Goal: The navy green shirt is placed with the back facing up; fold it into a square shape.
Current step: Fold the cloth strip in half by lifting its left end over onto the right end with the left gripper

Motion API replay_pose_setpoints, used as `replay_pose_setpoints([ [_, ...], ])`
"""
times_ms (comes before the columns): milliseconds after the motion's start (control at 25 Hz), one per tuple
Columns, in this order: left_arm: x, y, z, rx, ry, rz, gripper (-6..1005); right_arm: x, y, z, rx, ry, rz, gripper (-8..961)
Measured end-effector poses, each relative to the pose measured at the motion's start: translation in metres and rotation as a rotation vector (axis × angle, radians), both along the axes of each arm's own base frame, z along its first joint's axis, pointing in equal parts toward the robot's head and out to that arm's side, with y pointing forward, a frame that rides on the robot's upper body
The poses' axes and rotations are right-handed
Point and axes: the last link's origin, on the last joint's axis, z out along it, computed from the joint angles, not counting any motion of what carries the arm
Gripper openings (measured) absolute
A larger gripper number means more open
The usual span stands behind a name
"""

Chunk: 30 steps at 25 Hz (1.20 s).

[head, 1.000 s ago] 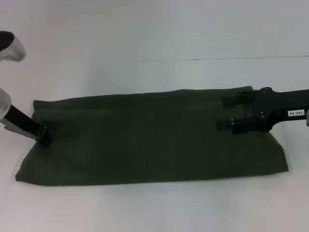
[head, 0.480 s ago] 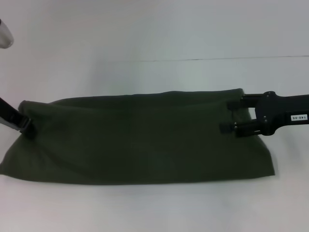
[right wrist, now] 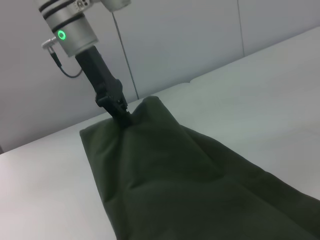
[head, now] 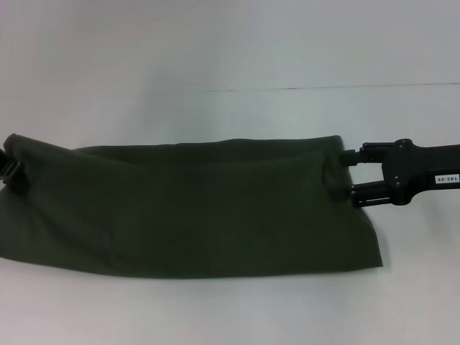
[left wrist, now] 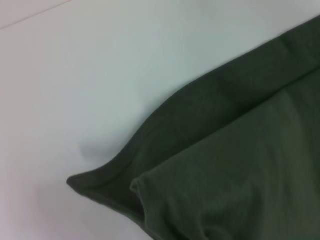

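The navy green shirt (head: pixel 194 208) lies as a long folded band across the white table, seen also in the left wrist view (left wrist: pixel 240 150) and the right wrist view (right wrist: pixel 165 170). My left gripper (head: pixel 14 175) is at the picture's far left edge, shut on the shirt's left end. The right wrist view shows the left gripper (right wrist: pixel 121 114) pinching that end, which is raised a little. My right gripper (head: pixel 339 175) is at the shirt's right edge, open, its two black fingers spread and hovering above the cloth.
The white table (head: pixel 230 309) extends in front of and behind the shirt. A thin seam line (head: pixel 287 89) runs across the table behind it. A pale wall (right wrist: pixel 190 35) stands beyond the table's far side.
The left gripper has pulled the shirt's left end leftward, and the whole shirt has slid left. The right gripper, earlier lying over the cloth, now stands only at its right edge.
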Motion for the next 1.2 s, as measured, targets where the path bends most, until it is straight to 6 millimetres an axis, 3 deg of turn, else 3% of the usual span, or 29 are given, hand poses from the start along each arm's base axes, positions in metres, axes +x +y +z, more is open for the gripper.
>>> replay_pose_setpoints([
  [200,0.026,0.001,0.0,-0.031,0.018,-0.022,99,0.001,-0.001,-0.001,0.002,-0.001,0.004,870],
  [480,0.085,0.008,-0.006,-0.05,0.007,-0.091,98,0.007,-0.003,-0.002,0.018,-0.01,0.004,866],
  [920,0.17,0.01,-0.049,-0.135,0.031,-0.239,99,0.019,-0.011,0.0,0.034,-0.011,-0.021,866],
  [1200,0.212,0.01,-0.07,-0.143,0.015,-0.327,93,0.029,-0.013,0.011,0.071,-0.004,-0.055,866],
])
